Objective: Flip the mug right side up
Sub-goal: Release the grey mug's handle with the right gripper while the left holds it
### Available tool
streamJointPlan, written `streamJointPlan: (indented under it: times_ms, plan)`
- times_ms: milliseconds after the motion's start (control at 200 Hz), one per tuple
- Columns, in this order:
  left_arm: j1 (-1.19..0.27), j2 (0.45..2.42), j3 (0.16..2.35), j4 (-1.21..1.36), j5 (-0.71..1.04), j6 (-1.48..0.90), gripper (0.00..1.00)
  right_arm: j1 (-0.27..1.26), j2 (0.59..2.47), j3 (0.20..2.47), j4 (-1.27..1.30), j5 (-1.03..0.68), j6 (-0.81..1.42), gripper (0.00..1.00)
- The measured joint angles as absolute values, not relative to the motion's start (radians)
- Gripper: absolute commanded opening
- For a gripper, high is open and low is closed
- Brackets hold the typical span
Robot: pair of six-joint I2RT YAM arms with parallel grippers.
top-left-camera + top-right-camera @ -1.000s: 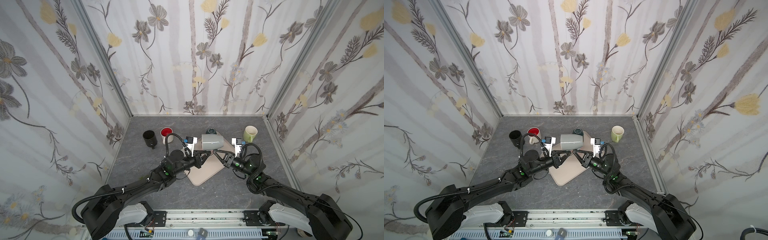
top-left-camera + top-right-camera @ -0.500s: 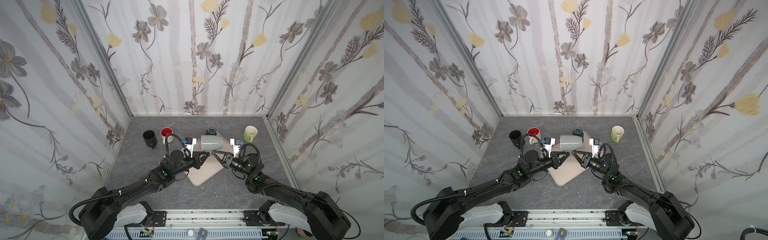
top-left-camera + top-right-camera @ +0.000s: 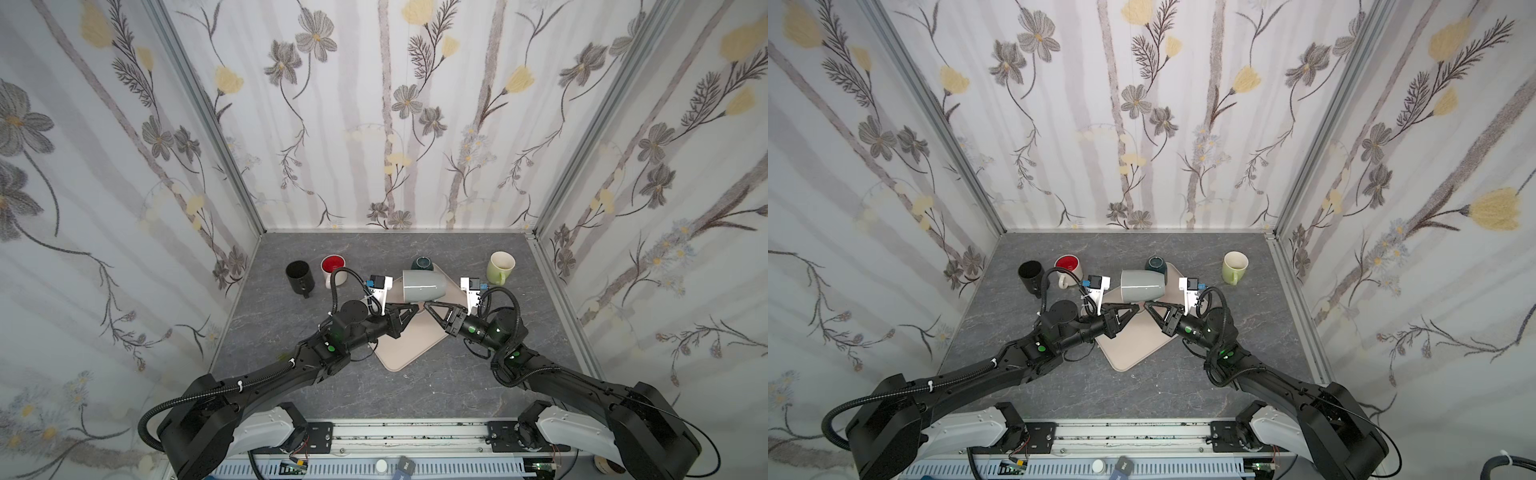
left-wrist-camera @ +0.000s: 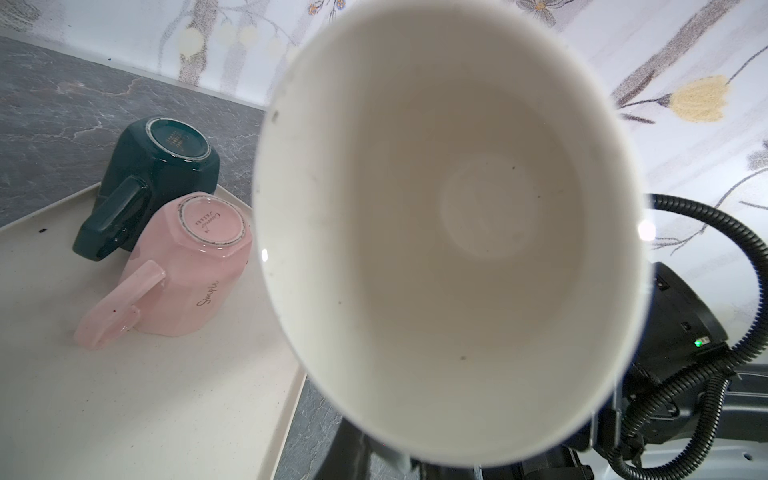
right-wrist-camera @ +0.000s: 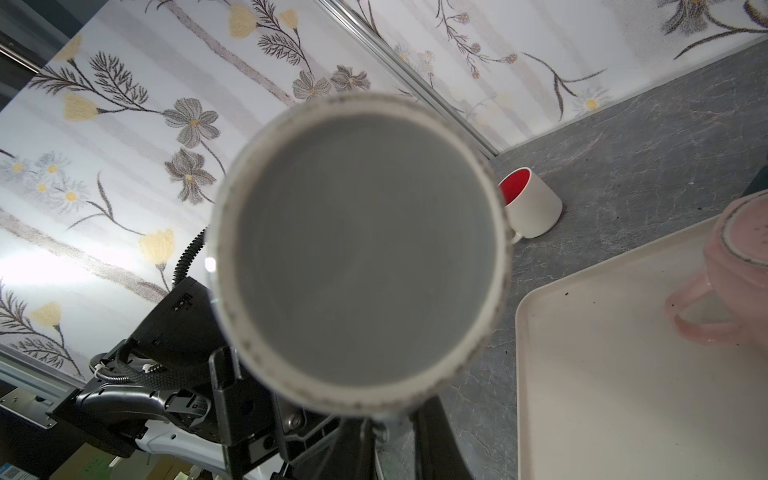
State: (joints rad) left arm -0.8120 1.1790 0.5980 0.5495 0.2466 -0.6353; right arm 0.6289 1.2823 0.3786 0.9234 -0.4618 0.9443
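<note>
The grey mug (image 3: 419,284) (image 3: 1140,286) hangs on its side above the beige tray (image 3: 409,345), with its mouth facing the left arm. The left wrist view looks into its white inside (image 4: 449,232). The right wrist view faces its grey base (image 5: 361,253). Its handle points down toward the arms. My left gripper (image 3: 417,308) (image 4: 399,465) and my right gripper (image 3: 428,306) (image 5: 395,444) meet tip to tip under the mug, both shut on that handle. The mug hides most of each gripper's fingers in the wrist views.
A pink mug (image 4: 187,266) and a dark green mug (image 4: 158,166) (image 3: 422,264) stand upside down on the tray's far part. A black mug (image 3: 299,276) and a red-lined white mug (image 3: 333,268) stand upright at back left. A light green mug (image 3: 500,266) stands at back right.
My left gripper's tip has hardly moved, still at the handle beside the right gripper's tip. The mug has hardly moved.
</note>
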Motion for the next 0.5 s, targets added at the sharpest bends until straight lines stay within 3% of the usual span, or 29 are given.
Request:
streamJointPlan:
  times_ms: [230, 500]
  plan:
    - [-0.812, 1.18, 0.6, 0.551, 0.239, -0.637, 0.0, 0.628, 1.284, 0.376, 0.907, -0.456, 0.931, 0.25]
    - [-0.81, 1.202, 0.611, 0.571, 0.218, -0.644, 0.0, 0.629, 1.284, 0.374, 0.893, -0.462, 0.915, 0.28]
